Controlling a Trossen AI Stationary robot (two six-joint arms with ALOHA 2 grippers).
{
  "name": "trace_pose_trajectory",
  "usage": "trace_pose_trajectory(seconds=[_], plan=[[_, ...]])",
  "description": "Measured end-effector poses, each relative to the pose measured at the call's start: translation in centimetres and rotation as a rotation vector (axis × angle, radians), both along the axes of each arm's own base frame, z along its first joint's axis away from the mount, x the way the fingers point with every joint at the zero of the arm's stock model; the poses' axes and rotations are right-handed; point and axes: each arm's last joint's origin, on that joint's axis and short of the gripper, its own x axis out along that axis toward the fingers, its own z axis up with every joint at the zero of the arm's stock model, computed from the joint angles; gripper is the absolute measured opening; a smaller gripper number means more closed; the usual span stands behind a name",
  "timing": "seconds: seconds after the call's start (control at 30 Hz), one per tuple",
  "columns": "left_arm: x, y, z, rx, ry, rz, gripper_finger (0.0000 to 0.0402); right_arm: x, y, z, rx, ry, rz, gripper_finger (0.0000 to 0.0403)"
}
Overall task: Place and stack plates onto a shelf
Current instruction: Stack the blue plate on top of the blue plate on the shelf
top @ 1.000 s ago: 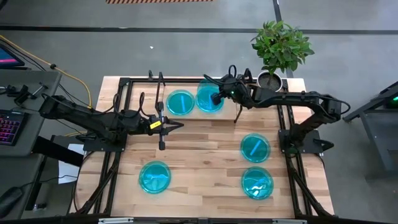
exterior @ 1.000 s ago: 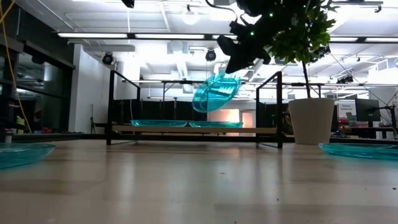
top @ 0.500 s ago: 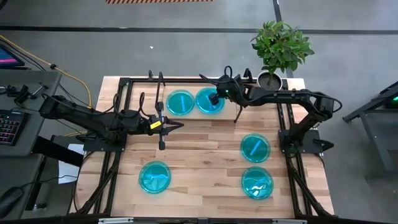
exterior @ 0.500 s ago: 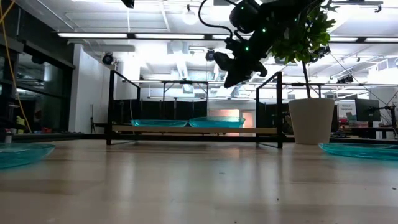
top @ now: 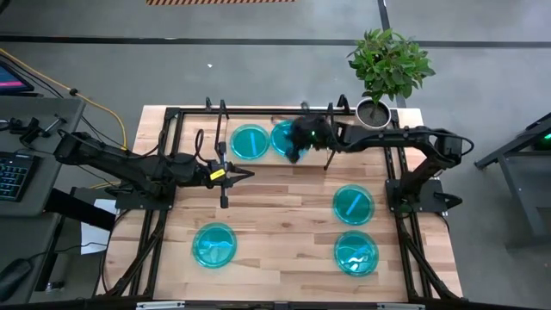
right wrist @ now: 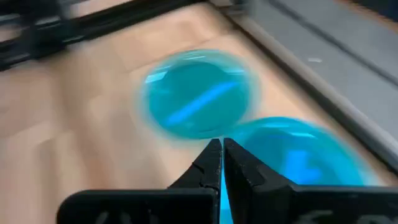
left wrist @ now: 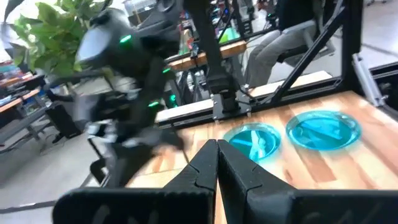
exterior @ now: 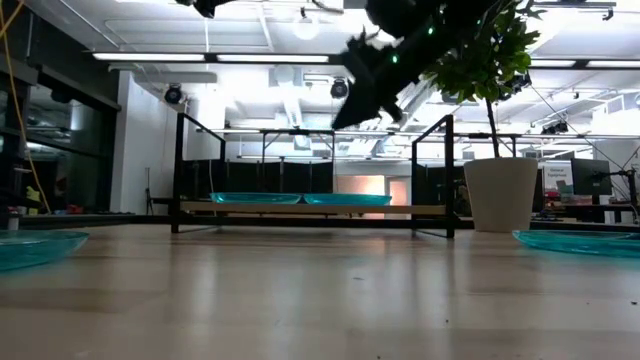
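Resting side by side on the low light-wood shelf (exterior: 310, 208), one round translucent cyan plate and a stack of two more are overhung by the empty right gripper (top: 297, 145), fingers together, whose sweep passes well above them; the left gripper (top: 245, 173), likewise closed, waits mid-table.

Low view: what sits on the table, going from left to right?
Translucent cyan-blue plastic plate → low light-wood shelf carrying three more such plates, two of them stacked → white plant pot → another cyan-blue plate.

You will find no legible text, label, brand, number or sign on anything in view, except a sign in the right background reading "Equipment".
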Motion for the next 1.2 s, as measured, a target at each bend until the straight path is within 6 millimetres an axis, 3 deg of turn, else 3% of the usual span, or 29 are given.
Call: trace_pose_trajectory(seconds=[0.2, 0.4, 0.6, 0.8, 0.93, 1.2], plan=[[0.0, 0.1, -0.2, 0.004, 0.023, 0.034, 0.0, 1.1, 5.6, 0.0, -0.071, 0.025, 0.227, 0.0], [-0.1, 0.1, -0.4, -0.032, 0.034, 0.039, 0.0, 0.9, 9.0, -0.4, -0.168, 0.032, 0.247, 0.0], [-0.1, 0.1, -0.4, -0.04, 0.036, 0.041, 0.0, -1.7, 9.7, -1.9, -0.147, -0.061, 0.223, 0.0], [-0.1, 0.2, -0.5, -0.038, 0.039, 0.045, 0.0, -4.4, 10.2, -1.4, -0.125, -0.329, 0.317, 0.0], [0.0, 0.2, -0.5, -0.037, 0.043, 0.045, 0.0, -5.1, 10.3, -1.0, -0.141, -0.458, 0.365, 0.0], [0.0, 0.1, -0.9, -0.048, 0.073, 0.041, 0.0, -5.0, 10.3, -0.9, -0.191, -0.464, 0.381, 0.0]])
